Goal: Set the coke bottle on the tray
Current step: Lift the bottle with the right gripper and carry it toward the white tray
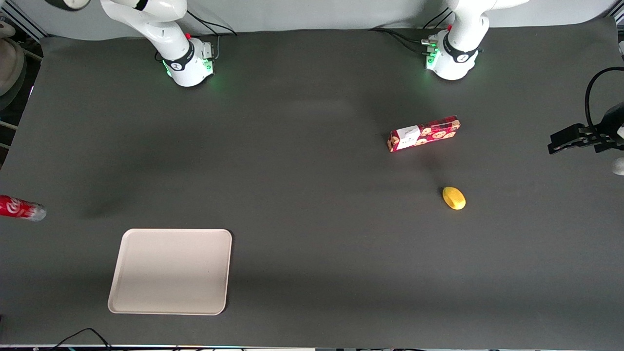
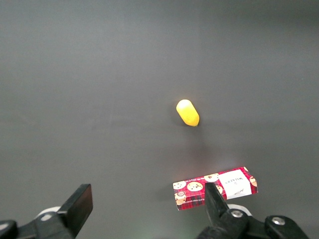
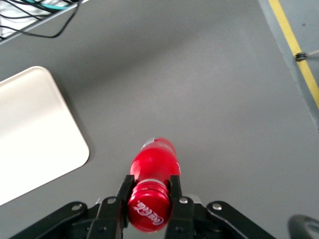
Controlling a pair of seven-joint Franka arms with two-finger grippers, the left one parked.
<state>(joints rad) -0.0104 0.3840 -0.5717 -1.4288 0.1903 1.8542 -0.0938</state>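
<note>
Status: at the left edge of the front view, the coke bottle (image 1: 20,208) is clamped between the fingers of the gripper (image 3: 149,186). The tray (image 1: 170,271), lower left, holds nothing. Transfer and release remain.

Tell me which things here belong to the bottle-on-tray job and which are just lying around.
Part of the job:
coke bottle, between the fingers of the end effector, at the working arm's end of the table
tray, nothing on it

Just lying about:
cookie box
yellow lemon-like object, nearer the front camera than the box
</note>
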